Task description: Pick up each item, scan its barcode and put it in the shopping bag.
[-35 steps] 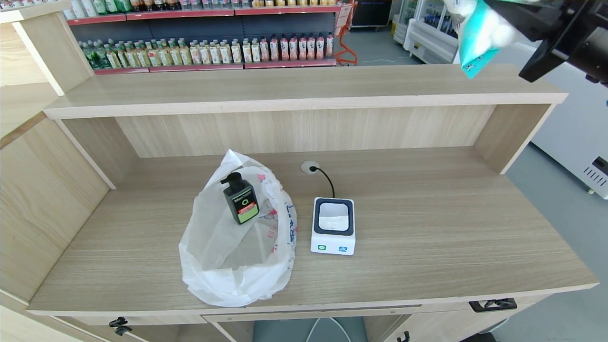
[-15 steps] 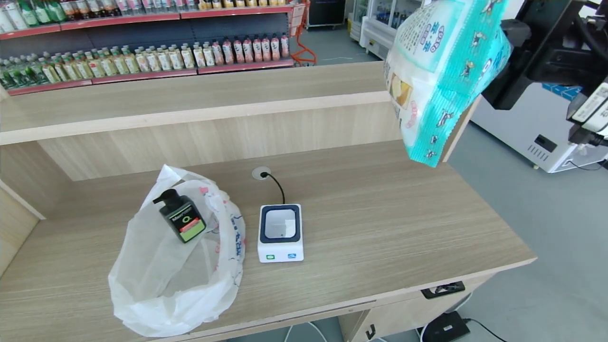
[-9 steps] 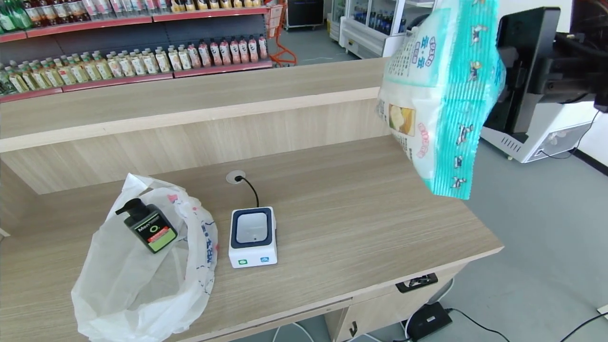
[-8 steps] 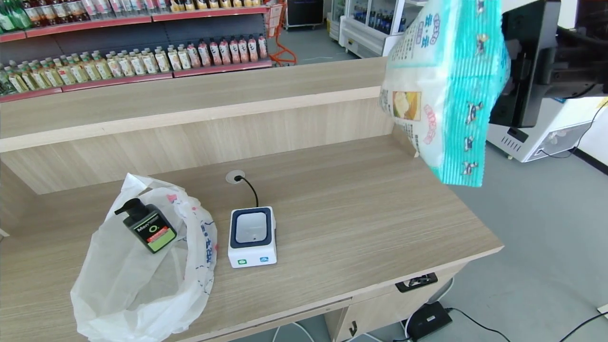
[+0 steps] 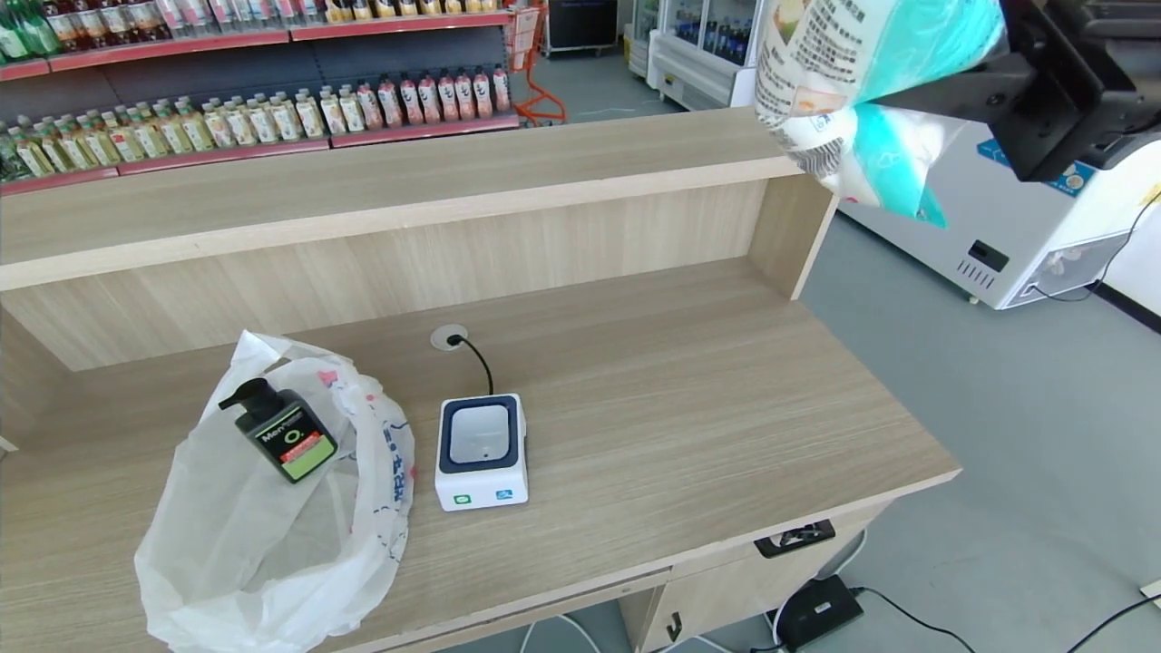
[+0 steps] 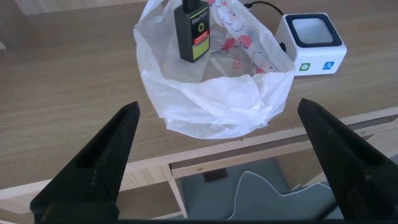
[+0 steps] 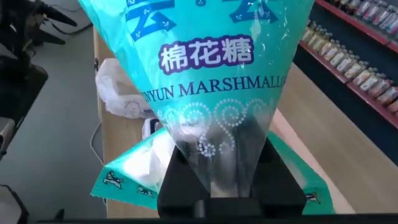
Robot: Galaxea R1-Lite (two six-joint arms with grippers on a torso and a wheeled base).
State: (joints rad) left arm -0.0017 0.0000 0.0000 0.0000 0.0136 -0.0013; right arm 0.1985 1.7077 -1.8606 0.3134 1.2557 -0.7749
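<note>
Right pincer (image 7: 214,183) clamps the marshmallow bag (image 5: 853,82) high up; the scanner (image 5: 481,451) on the desk (image 5: 680,408) lies toward eight o'clock, well below. Left pincer (image 6: 217,112) gapes wide, empty.

Lettering, a row of purple-edged white characters above a line of dark Latin capitals, is spreading across the teal packet (image 7: 205,81). In the head view its pale back panel is showing dense black print, too fine to make out. The pump bottle (image 5: 283,433) is wearing a dark label with white wording and a ring mark above red and green bands. Red and blue print is curling along the shopping bag (image 5: 381,472). Green and blue icon squares are sitting on the front of the scanner (image 5: 482,451).
</note>
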